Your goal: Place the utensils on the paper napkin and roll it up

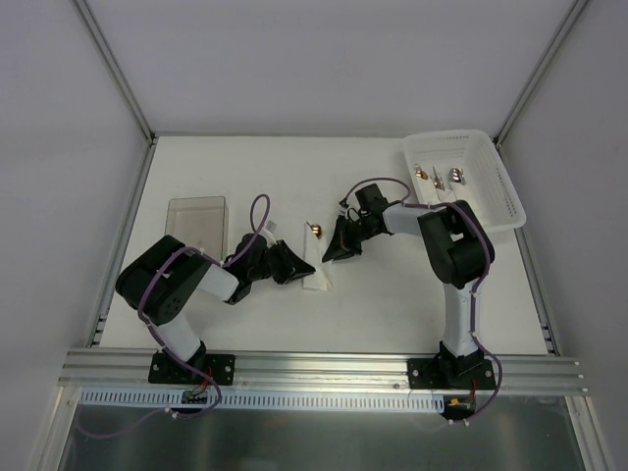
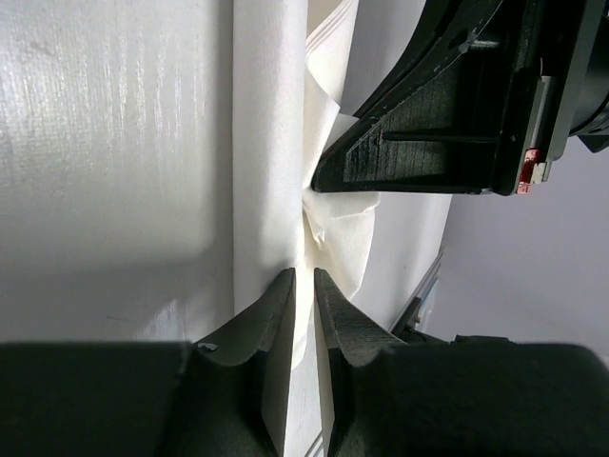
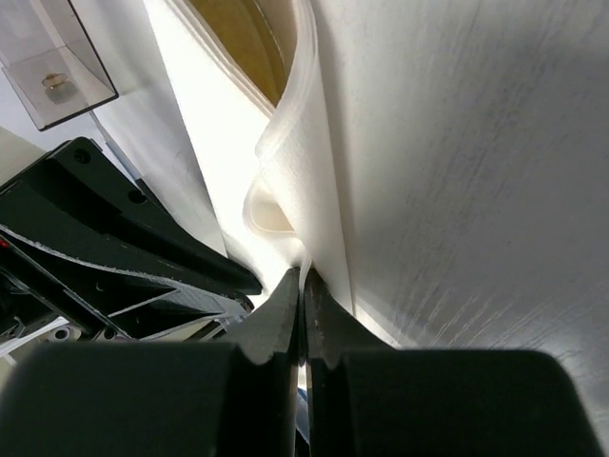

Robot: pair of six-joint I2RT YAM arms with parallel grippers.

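Observation:
The white paper napkin [image 1: 317, 272] lies folded between my two grippers. A utensil with a copper head [image 1: 315, 230] sticks out at the napkin's far end; in the right wrist view its golden head [image 3: 240, 36] shows inside the fold. My right gripper [image 3: 302, 274] is shut on a thin edge of the napkin [image 3: 295, 181]. My left gripper [image 2: 304, 276] holds its jaws a narrow gap apart, with a creased fold of the napkin [image 2: 271, 171] lying in the gap. From above, the left gripper [image 1: 292, 265] and right gripper [image 1: 340, 249] face each other across the napkin.
A white basket [image 1: 510, 196] at the back right holds more utensils [image 1: 439, 178]. A clear plastic box [image 1: 196, 224] stands at the left, behind my left arm. The right gripper's black body [image 2: 447, 124] is close over the napkin in the left wrist view.

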